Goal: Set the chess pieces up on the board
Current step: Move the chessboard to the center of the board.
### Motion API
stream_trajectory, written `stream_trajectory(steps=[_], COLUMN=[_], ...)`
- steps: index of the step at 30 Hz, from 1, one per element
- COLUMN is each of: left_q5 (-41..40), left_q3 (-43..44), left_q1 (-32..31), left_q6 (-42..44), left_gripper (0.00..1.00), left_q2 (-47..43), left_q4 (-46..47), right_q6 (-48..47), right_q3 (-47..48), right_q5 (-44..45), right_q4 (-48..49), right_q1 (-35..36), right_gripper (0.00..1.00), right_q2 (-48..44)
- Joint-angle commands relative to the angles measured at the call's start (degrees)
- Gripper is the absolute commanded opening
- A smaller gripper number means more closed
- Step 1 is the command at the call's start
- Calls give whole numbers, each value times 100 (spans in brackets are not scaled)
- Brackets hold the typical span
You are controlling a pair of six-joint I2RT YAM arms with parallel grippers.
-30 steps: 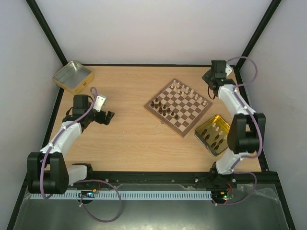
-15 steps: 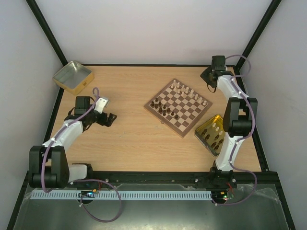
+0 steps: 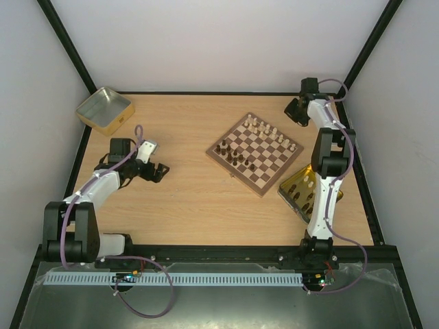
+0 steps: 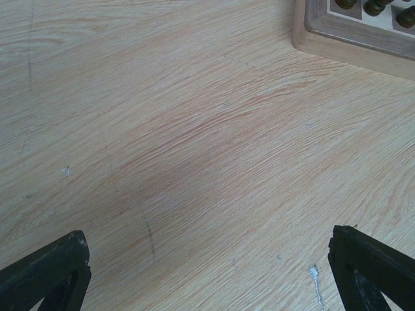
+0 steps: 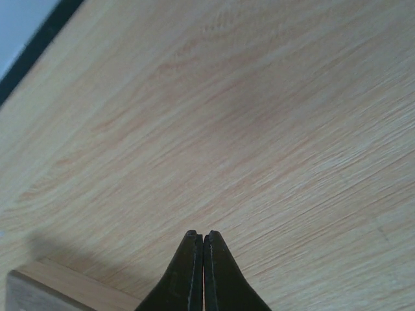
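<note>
**Position.** The board point(image 3: 255, 152) sits right of centre on the table point(image 3: 185, 199), turned cornerwise. Pale pieces point(image 3: 271, 129) line its far-right edge. Dark pieces point(image 3: 232, 155) stand bunched, not in rank, toward its left corner. Further pieces point(image 3: 309, 195) sit in a tin point(image 3: 291, 178) just beside the board's near-right edge. A 2nd tin point(image 3: 103, 110) stands at the far-left corner.

**Grippers.** The left gripper point(image 3: 157, 171) hangs low over the table, well left of the board, with its fingers point(image 4: 48, 272) spread wide and holding nothing. The right gripper point(image 5: 202, 236) is out by the far-right corner, with its fingers point(image 5: 188, 275) pressed together on nothing.

**Assessment.** The pieces look light, rigid and smooth. They are probably top-heavy and likely to tip or roll if nudged. Each is best taken from above at the narrow waist, 1 finger on either side, clear of neighbours. Those in the tin crowd together, so singling 1 out is the risk.
</note>
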Motion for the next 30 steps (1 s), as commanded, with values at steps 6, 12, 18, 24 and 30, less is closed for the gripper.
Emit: stream_trajectory(steps=[6, 12, 18, 24, 30], left_q5=[198, 214, 196, 134, 34], left_q3=[35, 54, -31, -106, -101], left_q1=[45, 45, 45, 54, 83], left_q6=[40, 46, 55, 16, -37], left_gripper=[100, 100, 100, 100, 100], left_q2=[189, 303, 176, 83, 78], left_q4=[-11, -50, -60, 43, 92], right_q6=[-503, -492, -500, -597, -673], right_q3=[379, 133, 121, 37, -138], right_q5=[-243, -192, -495, -598, -666], right_q4=[-1067, -1016, -970, -992, -945], right_q1=[11, 11, 11, 116, 324], right_gripper=[2, 2, 2, 2, 2], right_q2=[404, 309, 429, 423, 388])
